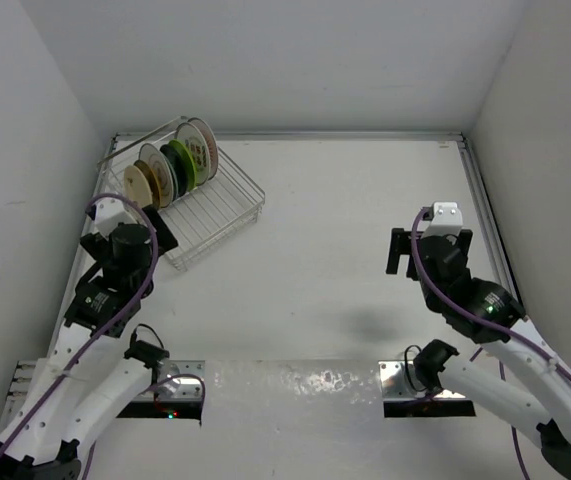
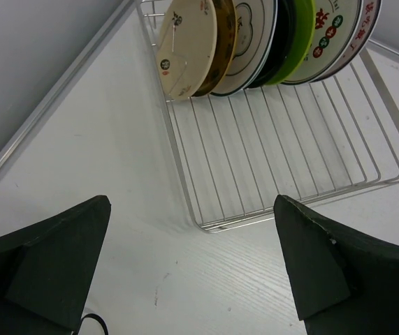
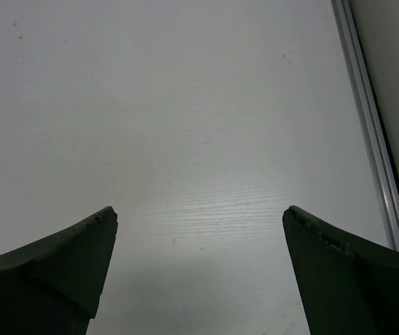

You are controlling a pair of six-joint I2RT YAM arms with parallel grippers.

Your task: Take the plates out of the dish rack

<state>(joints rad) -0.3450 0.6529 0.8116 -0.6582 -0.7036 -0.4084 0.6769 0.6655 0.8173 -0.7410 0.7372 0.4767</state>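
Dish rack (image 1: 227, 212) in the upper left of the overhead view, set at an angle on the white surface (image 1: 315, 290), close to the left wall (image 1: 25, 150). Holds the plates (image 2: 251, 42) upright in one tight row at its far end (nearer wires bare). From front to back of the row: tan plate (image 1: 137, 187), cream plate (image 1: 155, 172), dark green plate (image 1: 172, 166), lime green plate (image 1: 184, 160), white plate with an orange pattern (image 1: 200, 146). In the left wrist view, same row across the top of the frame, with the tan plate leaning at the upper left and showing small decals. Brownish rim just behind it; cannot tell whether a separate plate.

Left tool (image 1: 133, 226) just below and left of the rack in the overhead view, by its lower left corner. Dark fingers (image 2: 52, 269) in both lower corners of the left wrist view, spread wide apart, gripping nothing. Rack's near corner seen between and beyond them, not touching either one.

Right tool (image 1: 430, 240) in the right half of the overhead view, well apart from the rack. Jaws likewise wide apart in the right wrist view, over bare surface. Aluminium rail (image 3: 370, 118) down the right edge of that frame.
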